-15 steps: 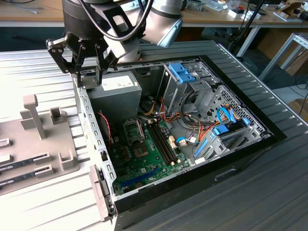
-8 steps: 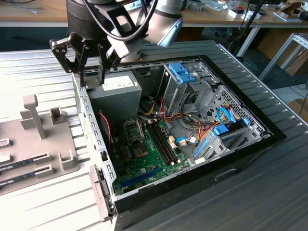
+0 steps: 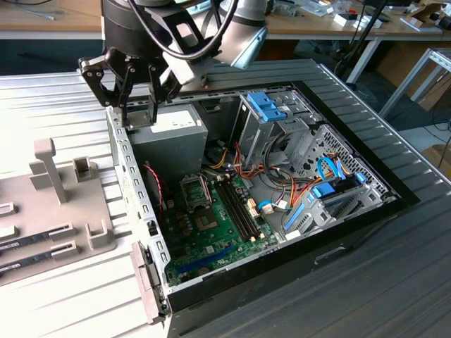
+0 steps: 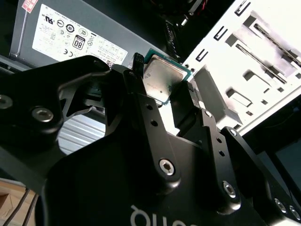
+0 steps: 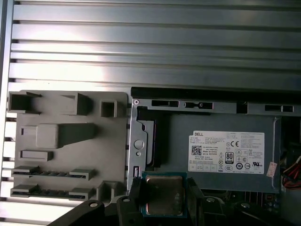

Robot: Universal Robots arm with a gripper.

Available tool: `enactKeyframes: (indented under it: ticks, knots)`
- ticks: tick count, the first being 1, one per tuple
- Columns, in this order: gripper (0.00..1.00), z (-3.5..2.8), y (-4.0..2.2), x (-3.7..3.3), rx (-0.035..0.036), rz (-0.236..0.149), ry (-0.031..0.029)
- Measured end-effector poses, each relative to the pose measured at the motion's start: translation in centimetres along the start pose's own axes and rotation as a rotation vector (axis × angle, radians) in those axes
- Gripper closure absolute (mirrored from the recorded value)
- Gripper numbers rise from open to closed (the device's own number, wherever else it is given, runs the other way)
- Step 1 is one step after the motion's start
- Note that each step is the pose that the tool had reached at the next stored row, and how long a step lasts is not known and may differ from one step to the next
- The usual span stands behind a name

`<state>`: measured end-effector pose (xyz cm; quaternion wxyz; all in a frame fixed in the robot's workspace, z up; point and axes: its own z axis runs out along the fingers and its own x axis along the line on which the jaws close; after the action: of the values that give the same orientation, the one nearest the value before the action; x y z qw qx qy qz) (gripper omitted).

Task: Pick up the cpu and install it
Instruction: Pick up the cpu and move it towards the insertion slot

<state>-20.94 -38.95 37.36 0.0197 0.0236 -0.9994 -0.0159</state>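
The cpu (image 4: 162, 77), a small square chip with a green rim and a dull silver lid, sits clamped between my black fingers (image 4: 137, 70) in both wrist views. It hangs in the air, its lid facing the cameras (image 5: 163, 195). In the exterior view my gripper (image 3: 137, 116) hovers over the open computer case's back corner, above the grey power supply (image 3: 169, 134) and the case wall. The motherboard's cpu socket (image 3: 195, 190) lies lower down inside the case, apart from the gripper.
A grey parts holder (image 3: 56, 211) with slots and posts rests on the ribbed metal table on the exterior view's left (image 5: 70, 141). The case holds the green motherboard (image 3: 218, 232), drive cages with blue clips (image 3: 271, 109) and loose cables (image 3: 282, 190).
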Motion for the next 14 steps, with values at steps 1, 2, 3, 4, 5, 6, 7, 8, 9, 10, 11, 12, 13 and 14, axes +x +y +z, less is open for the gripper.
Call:
enactKeyframes:
  ticks: [1,2,3,4,5,6,7,8,9,10,11,12,13,14]
  knots:
    - [0.53,0.00,-0.01,-0.08,0.0000,0.000,0.0000]
    - [0.53,0.00,-0.01,-0.15,0.0000,0.000,0.0000]
    - [0.53,0.01,-0.02,-0.27,0.0000,0.000,-0.0001]
    - [0.53,0.01,-0.02,-0.39,0.0000,0.000,0.0000]
    - [0.53,0.02,-0.03,-0.46,0.0000,0.000,0.0000]
    - [0.53,0.02,-0.03,-0.52,0.0001,0.000,0.0000]
    - [0.53,0.03,-0.03,-0.60,0.0000,0.000,-0.0001]
    - [0.53,0.03,-0.03,-0.65,0.0000,0.000,0.0000]
    - [0.53,0.03,-0.04,-0.70,0.0000,0.000,0.0000]
    - [0.53,0.03,-0.04,-0.79,0.0000,0.000,0.0000]
    - [0.53,0.04,-0.04,-0.84,0.0000,0.000,-0.0001]
    - [0.53,0.04,-0.04,-0.90,-0.0001,0.000,-0.0001]
    - [0.53,0.05,-0.05,-1.00,0.0000,0.000,-0.0001]
    - [0.53,0.05,-0.05,-1.05,0.0000,0.000,0.0000]
